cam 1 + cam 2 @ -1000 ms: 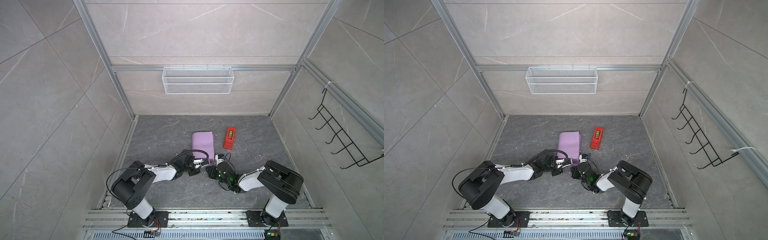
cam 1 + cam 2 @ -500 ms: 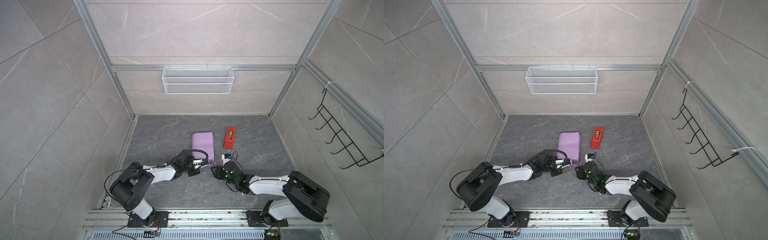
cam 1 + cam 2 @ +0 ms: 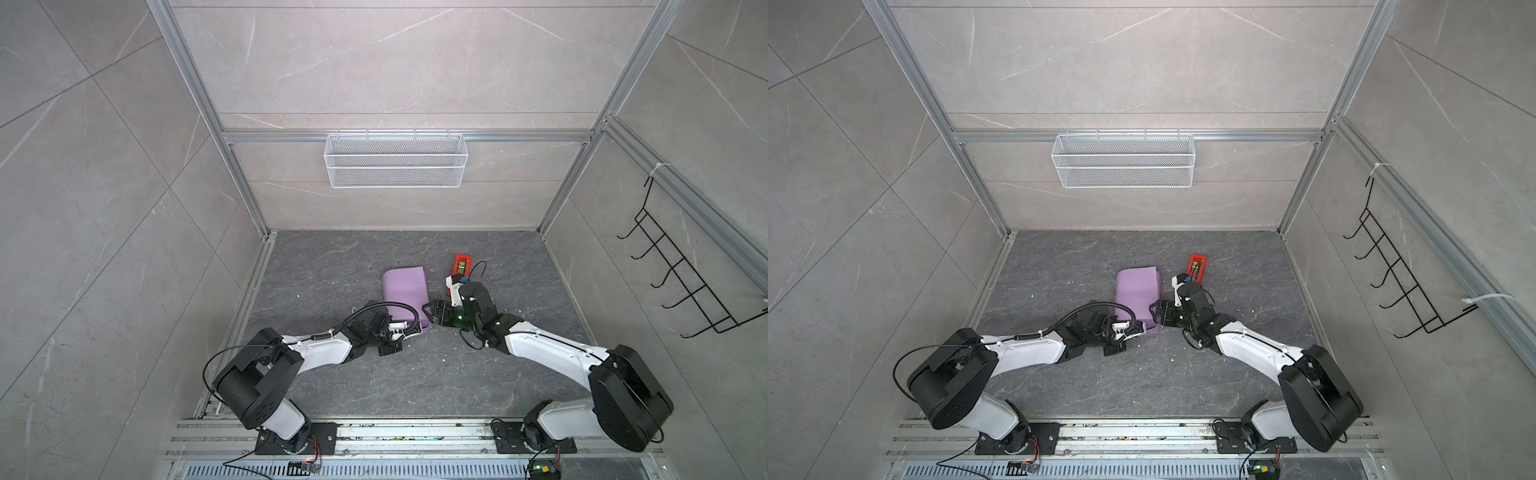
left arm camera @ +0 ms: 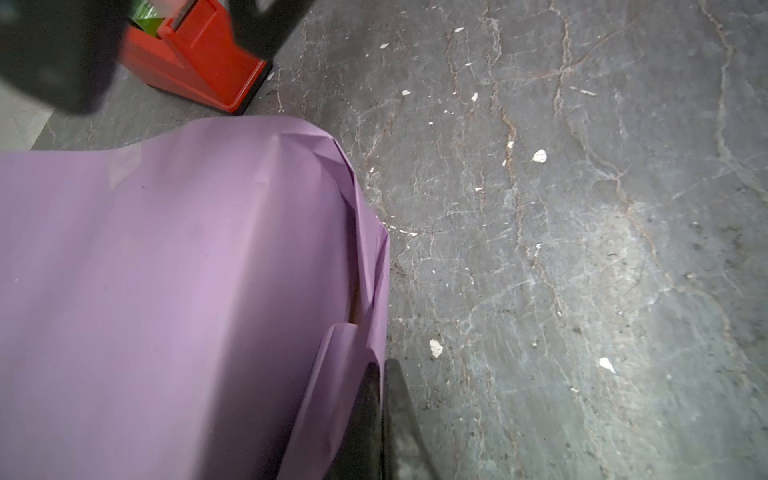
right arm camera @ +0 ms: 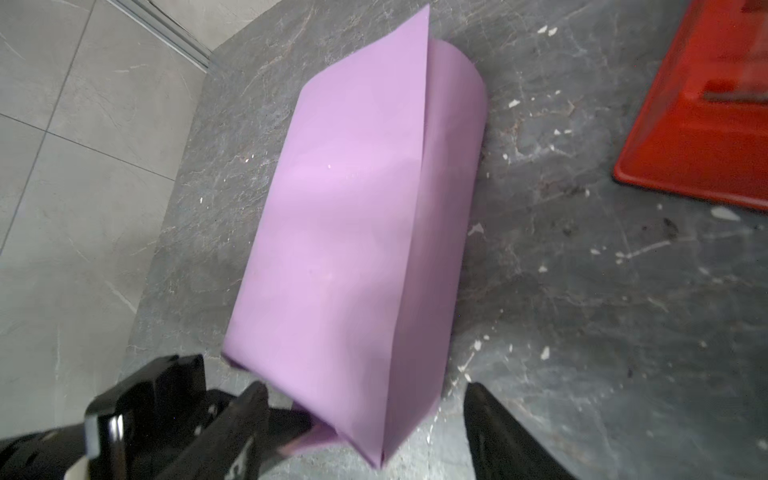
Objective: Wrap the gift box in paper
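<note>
Ok so standing here watching: on the left, the left pincer (image 3: 411,331) is pressed together and looks to be pinching a little flap at the near end of the paper (image 3: 405,291). The paper is lilac side out and sits mid-surface (image 3: 332,270), folded over into a loose tube, one long edge lapping over the other. The gift box is presumably inside, I can't actually see it from any angle. Right next to that same near end, the right pincer (image 3: 432,314) has its jaws spread wide, paper end between them but nothing gripped. Further right is the red tape dispenser (image 3: 461,266), close beside the bundle but not touching it.

Progress-wise I'd call it roughly halfway: the wrap-around is done, but I see no tape on the seam and both ends look unfolded. So ends and taping are left.
</note>
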Action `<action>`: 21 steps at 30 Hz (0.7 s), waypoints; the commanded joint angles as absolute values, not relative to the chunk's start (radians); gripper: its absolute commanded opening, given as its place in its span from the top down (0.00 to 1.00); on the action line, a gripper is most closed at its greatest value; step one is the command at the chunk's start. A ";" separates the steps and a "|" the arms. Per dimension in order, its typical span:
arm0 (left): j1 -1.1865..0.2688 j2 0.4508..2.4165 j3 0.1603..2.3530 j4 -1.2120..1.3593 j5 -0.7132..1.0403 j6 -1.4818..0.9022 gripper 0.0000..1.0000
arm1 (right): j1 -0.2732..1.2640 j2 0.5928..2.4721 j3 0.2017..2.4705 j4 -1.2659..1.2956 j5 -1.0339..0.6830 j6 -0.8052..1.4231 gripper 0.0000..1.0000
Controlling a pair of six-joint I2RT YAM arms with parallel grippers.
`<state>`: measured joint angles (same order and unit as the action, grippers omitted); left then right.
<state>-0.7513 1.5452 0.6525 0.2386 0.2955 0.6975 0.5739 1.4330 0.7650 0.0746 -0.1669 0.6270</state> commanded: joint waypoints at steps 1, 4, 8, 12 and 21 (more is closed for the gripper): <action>-0.765 1.528 0.674 0.241 0.334 0.670 1.00 | 0.569 1.519 0.831 -0.031 -0.196 0.563 0.24; -0.769 1.530 0.690 0.241 0.335 0.662 1.00 | 0.569 1.563 0.843 -0.038 -0.192 0.550 0.25; -0.769 1.527 0.708 0.241 0.329 0.657 1.00 | 0.569 1.577 0.821 -0.032 -0.185 0.536 0.27; -0.770 1.529 0.725 0.241 0.313 0.666 1.00 | 0.569 1.583 0.795 -0.024 -0.183 0.524 0.28; -0.771 1.534 0.758 0.246 0.286 0.656 0.99 | 0.570 1.589 0.765 -0.021 -0.177 0.493 0.30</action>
<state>-0.7658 1.5452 0.7044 0.1822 0.2619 0.6758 0.5705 1.5700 0.8024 0.0410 -0.1963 0.5350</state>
